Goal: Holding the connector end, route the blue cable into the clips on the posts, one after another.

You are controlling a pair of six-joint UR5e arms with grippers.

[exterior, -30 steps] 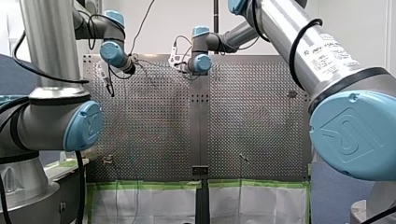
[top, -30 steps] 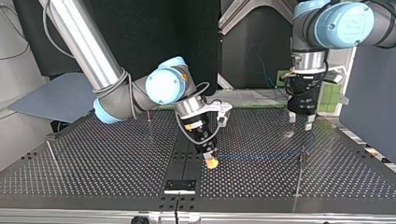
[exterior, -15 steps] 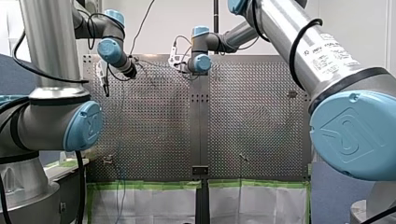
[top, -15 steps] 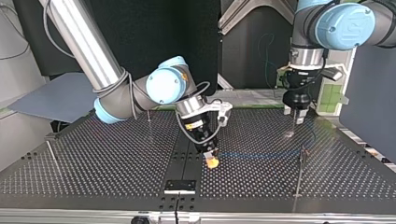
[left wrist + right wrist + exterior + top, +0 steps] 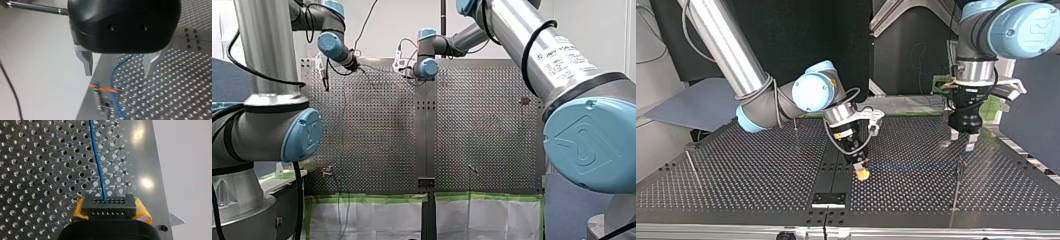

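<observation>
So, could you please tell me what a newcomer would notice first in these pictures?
Probably my right claw, near the middle of the perforated table, its yellow pads shut on the black connector, with the blue cable running away from it. Next, my left claw hangs open over that cable, near the orange clip on a post.

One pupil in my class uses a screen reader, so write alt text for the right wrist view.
The right gripper, yellow pads either side, is shut on a black connector with rows of small holes. A blue cable leaves the connector and runs straight ahead of the gripper over the perforated metal table, close to the table's edge.
</observation>
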